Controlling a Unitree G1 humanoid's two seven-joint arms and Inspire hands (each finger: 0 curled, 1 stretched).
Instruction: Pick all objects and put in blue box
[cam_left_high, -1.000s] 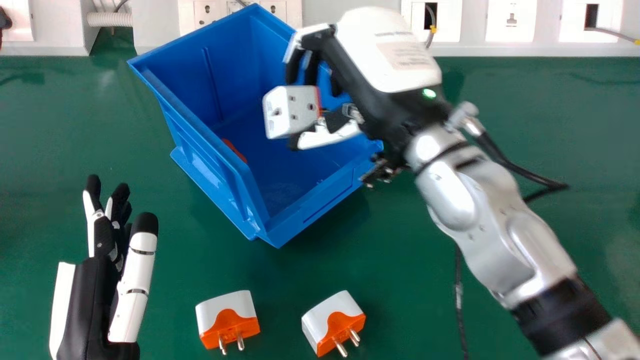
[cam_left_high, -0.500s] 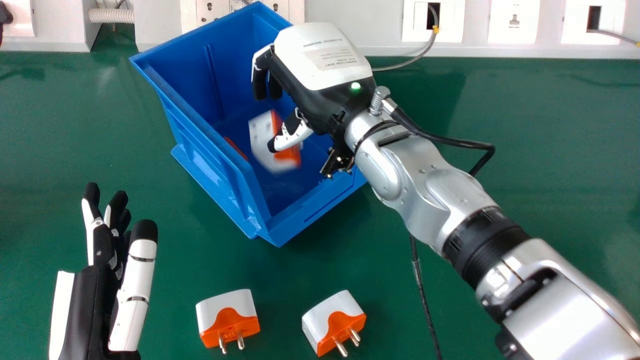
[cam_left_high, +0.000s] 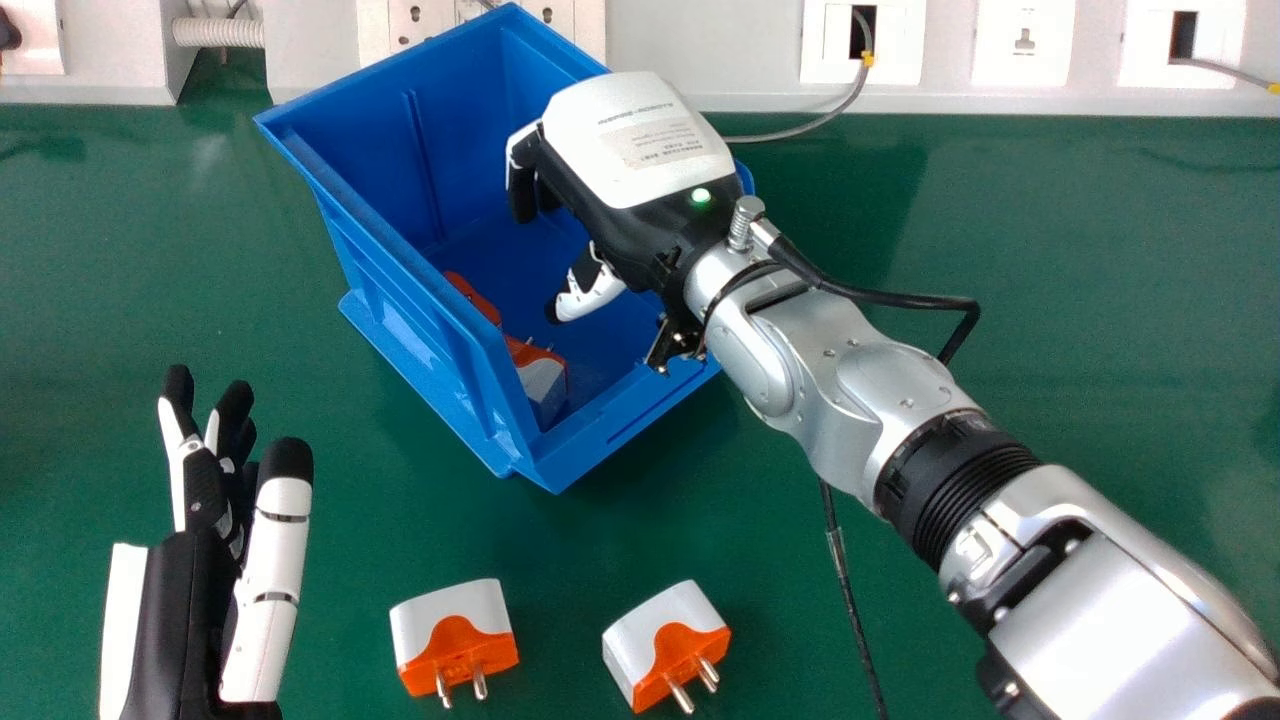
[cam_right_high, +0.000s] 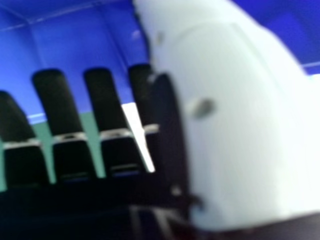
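Dropping since the last frame, a white and orange adapter (cam_left_high: 543, 382) that was blurred in mid-air below the right hand (cam_left_high: 625, 145) now lies on the floor of the blue box (cam_left_high: 400, 315), near its front corner. The right hand has shifted only slightly nearer.

At the far left of the head view, the left hand (cam_left_high: 185, 610) is open and holds nothing, its fingers pointing forward over the green table (cam_left_high: 180, 260). Inside the box, beside its left wall, shows part of another orange item (cam_left_high: 473, 296), mostly hidden by that wall. In front of the box, the left-hand adapter (cam_left_high: 453, 637) sits on the table, prongs toward the near edge. To its right, and apart from it, the right-hand adapter (cam_left_high: 667, 642) sits slightly turned, its prongs also facing near.

Over the right part of the box, the right hand is open and empty, its fingers (cam_right_high: 57, 100) loosely curled and well clear of the thumb tip.
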